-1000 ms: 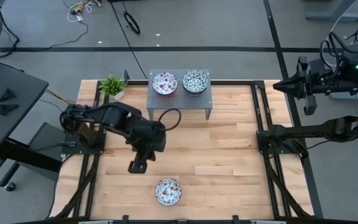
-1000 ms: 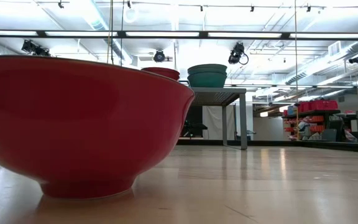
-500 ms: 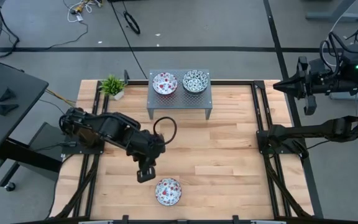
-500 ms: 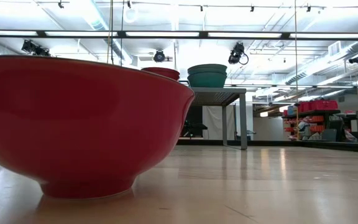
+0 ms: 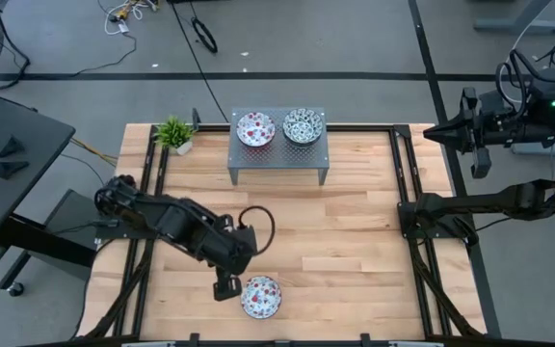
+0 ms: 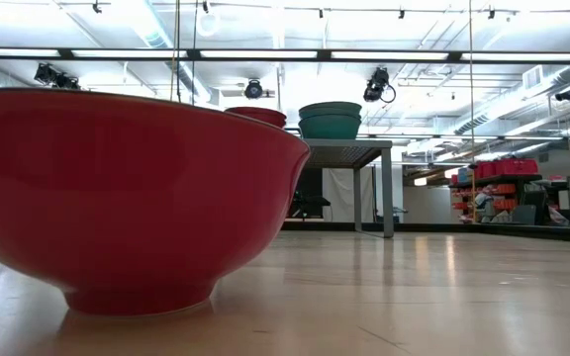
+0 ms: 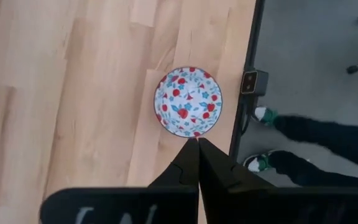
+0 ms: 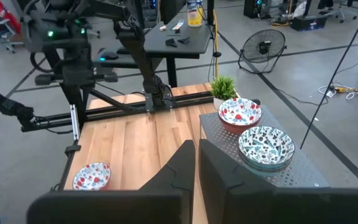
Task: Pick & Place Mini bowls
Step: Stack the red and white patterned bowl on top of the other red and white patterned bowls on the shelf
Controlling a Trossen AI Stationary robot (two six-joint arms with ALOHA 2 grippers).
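Note:
A mini bowl point(image 5: 260, 296) with a red floral pattern rests on its foot on the wooden table near the front edge; the low view shows it large and close point(image 6: 127, 198). Red-patterned point(image 5: 255, 129) and green-patterned point(image 5: 303, 126) mini bowls stand on the grey perforated stand point(image 5: 277, 166) at the back. My left gripper point(image 5: 224, 287) hangs shut above the table, just left of the near bowl; its tips point(image 7: 197, 142) point down well above the bowl's rim point(image 7: 188, 102), touching nothing. My right gripper point(image 8: 197, 149) waits shut, high beyond the table's right edge.
A small potted plant point(image 5: 173, 132) stands at the back left corner. Black frame rails point(image 5: 403, 193) run along the table's sides. A small black box point(image 7: 253, 81) sits on the front rail, and a person's feet point(image 7: 272, 162) show on the floor beyond it.
My left gripper has swung from the table's middle toward the near edge and the red-patterned bowl, sinking a little and rolling its wrist; it stays shut. The bowls have kept their places.

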